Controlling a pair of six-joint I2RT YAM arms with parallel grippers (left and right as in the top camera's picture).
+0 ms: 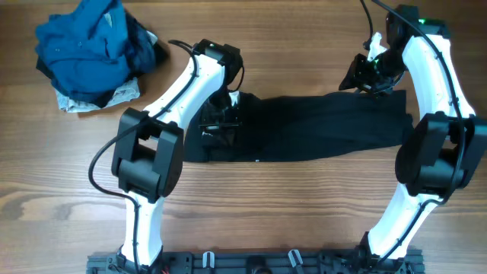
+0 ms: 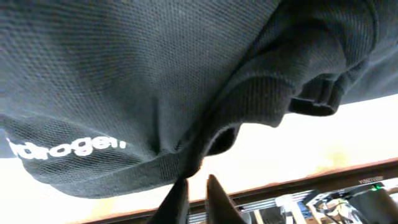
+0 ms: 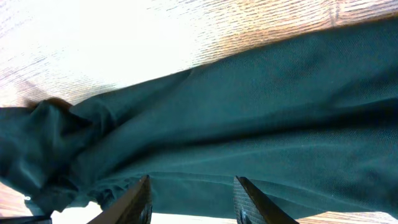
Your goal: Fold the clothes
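A black garment (image 1: 319, 125) with white lettering (image 2: 65, 148) lies spread out lengthwise across the middle of the table. My left gripper (image 1: 221, 125) is at its left end. In the left wrist view the fingers (image 2: 196, 186) are nearly together, and the hem (image 2: 112, 177) bunches toward their tips and is lifted off the table. My right gripper (image 1: 367, 76) is at the garment's far right corner. In the right wrist view its fingers (image 3: 194, 196) are partly open just above the dark cloth (image 3: 249, 124) and hold nothing.
A pile of blue and pale clothes (image 1: 95, 49) lies at the far left corner of the wooden table (image 1: 304, 213). The arm bases and a rail (image 1: 251, 262) run along the front edge.
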